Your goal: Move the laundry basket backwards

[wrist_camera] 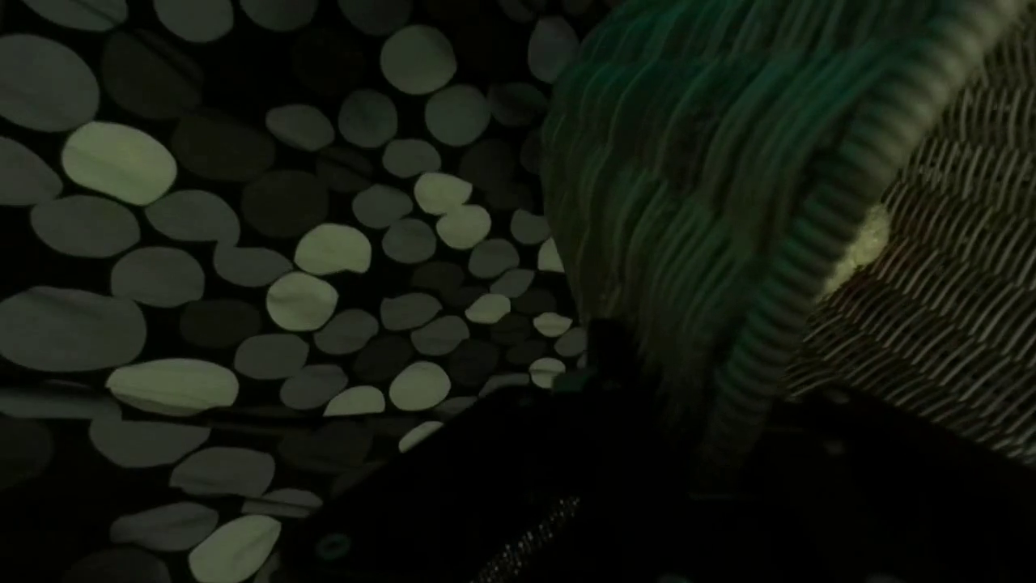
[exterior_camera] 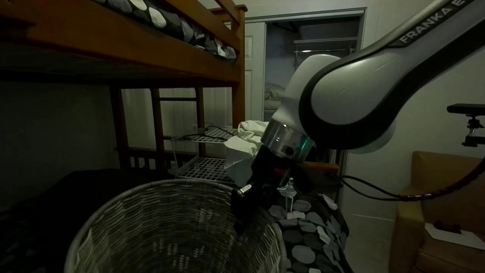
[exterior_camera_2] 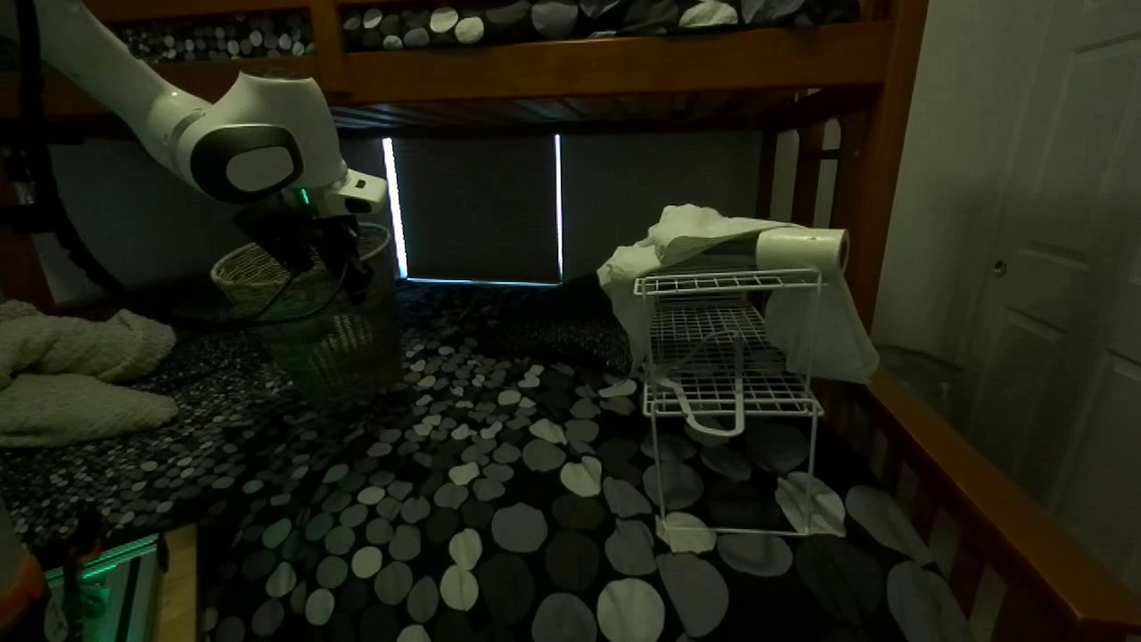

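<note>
The laundry basket, pale grey-beige woven wicker with a thick braided rim, stands on the spotted bedding in both exterior views (exterior_camera: 159, 227) (exterior_camera_2: 334, 352). It leans slightly in an exterior view. My dark gripper (exterior_camera: 242, 218) is at the basket's rim, pointing down, and also shows there (exterior_camera_2: 330, 260). In the wrist view the rim and wall pass between the gripper's fingers (wrist_camera: 676, 368). One finger is outside against or close to the wall; the other is on the inner side, its tip hidden behind the rim. The picture is too dark to tell whether the fingers press on it.
A white wire rack (exterior_camera_2: 731, 406) with white cloth (exterior_camera_2: 664, 254) and a white roll (exterior_camera_2: 798, 245) stands on the bed. A wooden upper bunk (exterior_camera_2: 606, 71) hangs above. A fluffy cream blanket (exterior_camera_2: 80, 374) lies near the basket. A tan armchair (exterior_camera: 435, 182) stands beside the bed.
</note>
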Robot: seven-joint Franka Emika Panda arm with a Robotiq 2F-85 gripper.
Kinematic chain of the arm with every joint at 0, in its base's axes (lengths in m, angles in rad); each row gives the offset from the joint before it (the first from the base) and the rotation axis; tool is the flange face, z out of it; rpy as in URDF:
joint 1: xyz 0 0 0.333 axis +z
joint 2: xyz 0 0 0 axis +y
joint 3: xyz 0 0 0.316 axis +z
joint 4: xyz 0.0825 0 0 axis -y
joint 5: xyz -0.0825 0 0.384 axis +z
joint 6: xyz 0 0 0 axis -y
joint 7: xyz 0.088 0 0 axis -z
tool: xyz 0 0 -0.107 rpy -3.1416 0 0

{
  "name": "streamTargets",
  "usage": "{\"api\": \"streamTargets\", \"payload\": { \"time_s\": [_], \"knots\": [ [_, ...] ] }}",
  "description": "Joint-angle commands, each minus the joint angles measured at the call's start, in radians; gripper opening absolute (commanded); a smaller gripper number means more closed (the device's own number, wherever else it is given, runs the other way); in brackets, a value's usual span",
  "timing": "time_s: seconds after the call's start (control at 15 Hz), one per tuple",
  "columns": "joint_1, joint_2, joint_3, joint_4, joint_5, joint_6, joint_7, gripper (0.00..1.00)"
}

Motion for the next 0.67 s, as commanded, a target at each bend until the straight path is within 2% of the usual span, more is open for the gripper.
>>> {"api": "streamTargets", "payload": {
  "time_s": [0.0,0.07,0.2,0.47,0.6],
  "knots": [
    [-0.003,-0.001,0.002,0.011,0.001,0.002,0.01,0.13],
    [-0.003,-0.001,0.003,0.015,0.003,0.003,0.013,0.03],
    [-0.031,0.056,0.012,0.058,0.006,0.108,0.07,0.03],
    [-0.147,0.125,0.014,0.118,-0.124,0.217,0.189,0.03],
    [-0.193,0.188,0.075,0.168,-0.212,0.307,0.327,0.03]
  ]
}}
